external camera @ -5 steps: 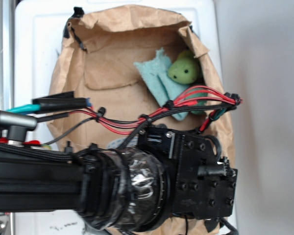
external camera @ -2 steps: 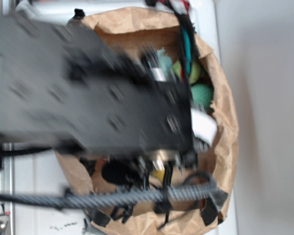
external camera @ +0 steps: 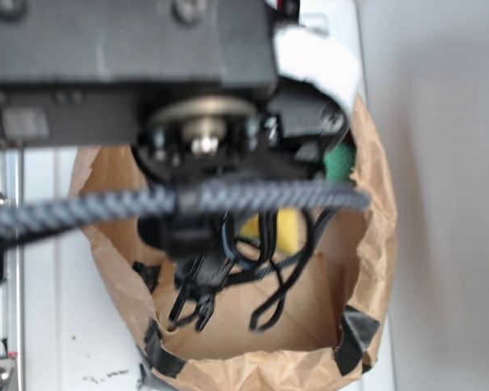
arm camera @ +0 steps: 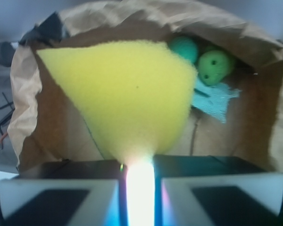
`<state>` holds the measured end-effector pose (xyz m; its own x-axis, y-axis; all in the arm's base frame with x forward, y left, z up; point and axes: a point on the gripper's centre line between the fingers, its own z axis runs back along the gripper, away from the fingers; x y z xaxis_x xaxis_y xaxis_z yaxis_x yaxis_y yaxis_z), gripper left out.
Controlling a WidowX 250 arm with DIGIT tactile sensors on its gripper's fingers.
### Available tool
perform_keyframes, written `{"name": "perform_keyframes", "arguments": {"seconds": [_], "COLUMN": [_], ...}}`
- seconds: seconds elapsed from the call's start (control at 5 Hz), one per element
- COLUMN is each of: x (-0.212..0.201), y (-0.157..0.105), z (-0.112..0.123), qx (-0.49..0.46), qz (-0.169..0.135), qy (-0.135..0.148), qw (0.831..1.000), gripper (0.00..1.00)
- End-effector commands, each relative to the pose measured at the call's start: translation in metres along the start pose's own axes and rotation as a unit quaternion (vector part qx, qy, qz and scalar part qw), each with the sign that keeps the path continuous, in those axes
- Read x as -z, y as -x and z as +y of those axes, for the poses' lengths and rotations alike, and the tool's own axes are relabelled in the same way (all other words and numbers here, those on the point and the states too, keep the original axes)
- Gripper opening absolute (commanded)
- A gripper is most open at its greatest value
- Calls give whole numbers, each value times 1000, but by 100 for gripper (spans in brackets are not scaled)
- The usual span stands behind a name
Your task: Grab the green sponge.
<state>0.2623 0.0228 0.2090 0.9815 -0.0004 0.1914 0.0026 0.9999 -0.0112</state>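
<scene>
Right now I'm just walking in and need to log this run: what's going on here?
The robot's gripper is just above the brown paper bag, its fingers shut on the yellow sponge. A dark green ball, a light green plush toy and a blue sponge piece lie behind it in the bag.

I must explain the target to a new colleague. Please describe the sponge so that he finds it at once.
Look just above the brown paper bag. The sponge is the large yellow foam block in front of the claw, pinched between its two pads. Its neighbours at the bag's far side are smaller: a dark green ball, a light green plush toy with dark eyes, and a pale blue piece.
</scene>
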Motion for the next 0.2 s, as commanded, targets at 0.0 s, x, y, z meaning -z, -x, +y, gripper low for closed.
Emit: {"name": "perform_keyframes", "arguments": {"seconds": [0.0], "x": [-39], "y": [8], "z": [14], "qx": [-36], "qz": [-53], "qy": [-41], "qw": [997], "gripper": [0]}}
